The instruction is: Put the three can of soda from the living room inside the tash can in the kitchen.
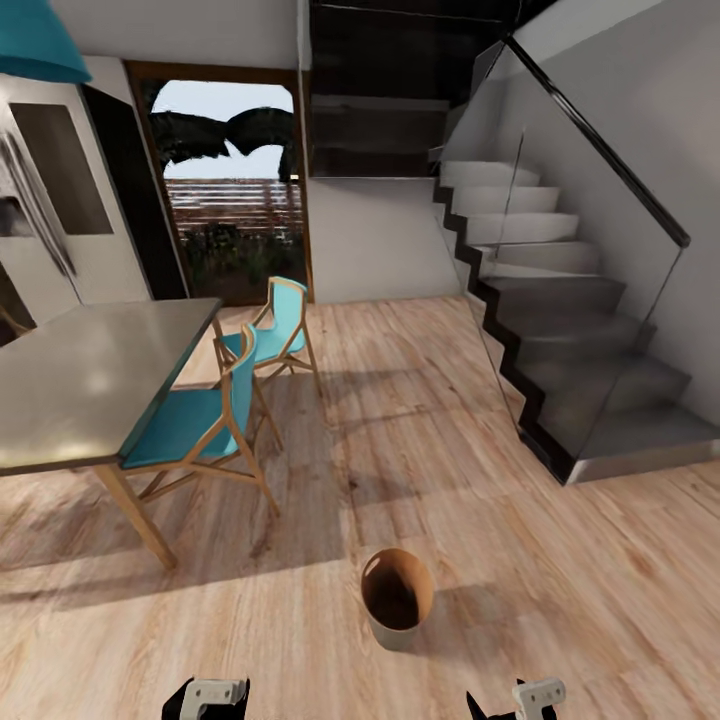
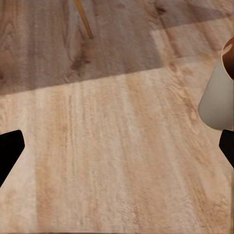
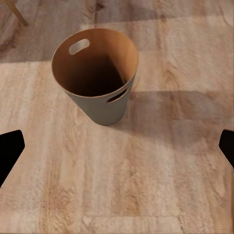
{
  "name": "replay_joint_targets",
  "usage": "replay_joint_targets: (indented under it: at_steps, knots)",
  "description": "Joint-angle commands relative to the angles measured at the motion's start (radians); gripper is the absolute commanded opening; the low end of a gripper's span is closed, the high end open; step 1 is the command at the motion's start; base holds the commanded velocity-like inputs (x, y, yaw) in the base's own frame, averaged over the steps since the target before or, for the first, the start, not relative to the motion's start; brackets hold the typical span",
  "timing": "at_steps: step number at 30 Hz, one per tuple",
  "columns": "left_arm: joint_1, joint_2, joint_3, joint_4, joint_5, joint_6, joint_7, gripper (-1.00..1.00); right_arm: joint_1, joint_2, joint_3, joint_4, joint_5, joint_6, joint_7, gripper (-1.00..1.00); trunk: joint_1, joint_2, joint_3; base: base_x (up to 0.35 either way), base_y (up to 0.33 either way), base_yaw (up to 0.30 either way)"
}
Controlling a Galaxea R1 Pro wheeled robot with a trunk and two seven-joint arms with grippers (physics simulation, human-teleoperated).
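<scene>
On floor ahead: bin (image 1: 397, 598) upright, looks empty.
Grippers: left (image 2: 117, 146), right (image 3: 117, 146) both spread, no cans.
Risk: base rolls fwd, tips bin.

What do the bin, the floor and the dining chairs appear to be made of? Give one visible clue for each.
Bin: probably matte plastic or moulded fibre, with a smooth pale grey outside, brown inside and cut slot handles.
Floor: light wood planks, or laminate, showing grain and board seams.
Dining chairs: pale wooden frames with smooth teal seats, possibly plastic or padded; the render leaves this open.
</scene>
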Motion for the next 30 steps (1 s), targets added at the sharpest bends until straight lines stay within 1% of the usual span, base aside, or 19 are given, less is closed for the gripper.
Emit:
replay_joint_targets:
  at_steps: [1,9,20,30]
  knots:
    - [0.0,0.0,0.0,-0.001,0.0,0.0,0.0,1.0,0.0,0.0,0.0,0.0,0.0,0.0,0.0,1.0,0.0,0.0,0.0,0.0,-0.297,0.229]
    - [0.0,0.0,0.0,-0.006,0.002,0.0,-0.001,1.0,0.0,0.0,0.0,0.0,0.001,0.0,0.0,1.0,0.0,0.0,0.0,0.015,-0.304,0.158]
    - [0.0,0.0,0.001,-0.006,0.002,-0.001,-0.002,1.0,0.0,0.0,0.0,0.001,0.001,0.0,0.0,1.0,0.0,0.0,0.0,0.071,-0.3,0.017]
    - [0.0,0.002,0.001,-0.007,0.004,-0.002,-0.006,1.0,0.0,0.001,0.0,0.002,0.001,0.0,0.0,1.0,0.0,0.0,0.0,0.033,-0.064,0.0]
